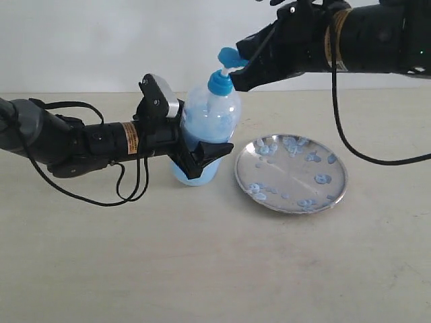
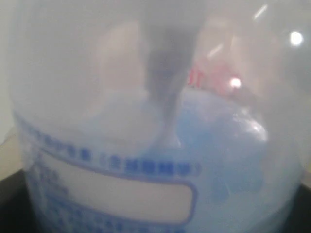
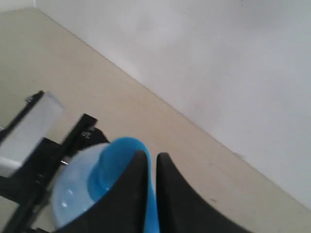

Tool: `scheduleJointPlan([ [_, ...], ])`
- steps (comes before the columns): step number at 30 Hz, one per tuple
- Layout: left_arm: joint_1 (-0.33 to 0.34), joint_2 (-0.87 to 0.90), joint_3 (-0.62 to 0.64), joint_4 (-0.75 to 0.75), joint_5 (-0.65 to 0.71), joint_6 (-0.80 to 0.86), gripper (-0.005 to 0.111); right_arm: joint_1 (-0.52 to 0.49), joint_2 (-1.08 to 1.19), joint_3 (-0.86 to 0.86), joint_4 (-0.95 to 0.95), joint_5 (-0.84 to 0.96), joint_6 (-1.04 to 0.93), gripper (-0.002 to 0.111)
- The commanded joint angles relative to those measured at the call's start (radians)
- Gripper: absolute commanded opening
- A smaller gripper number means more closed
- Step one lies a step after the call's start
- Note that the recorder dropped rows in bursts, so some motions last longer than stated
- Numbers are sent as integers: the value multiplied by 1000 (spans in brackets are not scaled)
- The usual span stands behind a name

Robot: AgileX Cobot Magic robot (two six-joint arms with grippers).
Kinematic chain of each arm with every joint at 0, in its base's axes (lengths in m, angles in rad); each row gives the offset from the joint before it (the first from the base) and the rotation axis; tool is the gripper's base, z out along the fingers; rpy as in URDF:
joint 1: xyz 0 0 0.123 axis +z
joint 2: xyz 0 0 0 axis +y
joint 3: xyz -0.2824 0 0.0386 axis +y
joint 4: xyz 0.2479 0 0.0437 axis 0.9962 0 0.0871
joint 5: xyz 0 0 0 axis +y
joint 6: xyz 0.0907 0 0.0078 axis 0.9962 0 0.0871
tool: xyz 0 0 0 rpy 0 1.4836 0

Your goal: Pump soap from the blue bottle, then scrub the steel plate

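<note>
The blue bottle [image 1: 210, 111] is held at a tilt, left of the steel plate [image 1: 291, 176]. My left gripper [image 1: 202, 153] is shut on the bottle's lower body, where pale blue soap [image 1: 201, 138] shows through the wall. The left wrist view is filled by the bottle [image 2: 160, 97], its label [image 2: 116, 191] and the soap [image 2: 228, 145]; the fingers show at the lower corners. My right gripper [image 1: 241, 74] is shut, its tips resting on the blue pump head [image 1: 227, 58]. In the right wrist view the gripper [image 3: 151, 160] sits over the pump head [image 3: 114, 160]. Soap blobs [image 1: 322, 179] dot the plate.
A pale wall rises behind the beige table [image 1: 202, 269]. My left arm [image 1: 60, 141] and its looping cables [image 1: 128, 192] lie low on the left. A black cable [image 1: 350, 145] hangs from my right arm over the plate's far right side.
</note>
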Motion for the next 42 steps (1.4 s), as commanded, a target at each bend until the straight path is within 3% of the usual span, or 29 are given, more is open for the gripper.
scheduleJointPlan([
  [1,-3,13,-5,-191,-20,-78,4,-2,-78,-43,-29,150,-61,0],
  [12,-1,98,-5,-186,-181,-130,4,-2,-587,-34,-38,279,-143,0],
  [16,-1,98,-2,-155,-185,-130,4,-2,-774,69,-35,320,-120,0],
  [20,-1,98,-2,-155,-180,-128,5,-2,-924,280,-21,341,0,0],
  [24,-1,98,-2,-150,-180,-128,26,-2,-990,520,-3,317,151,0],
  [26,-1,98,-2,-131,-180,-128,44,-2,-990,625,-3,288,212,0],
  [30,-1,98,-2,-112,-139,-156,93,-2,-986,763,0,246,293,0],
  [32,-1,98,-2,-112,-76,-175,106,-2,-988,780,0,248,310,0],
  [35,-1,98,-2,-110,-3,-175,110,-2,-988,780,0,263,311,0],
  [42,-1,63,-2,-94,-4,-175,110,-2,-988,780,0,303,311,0],
])
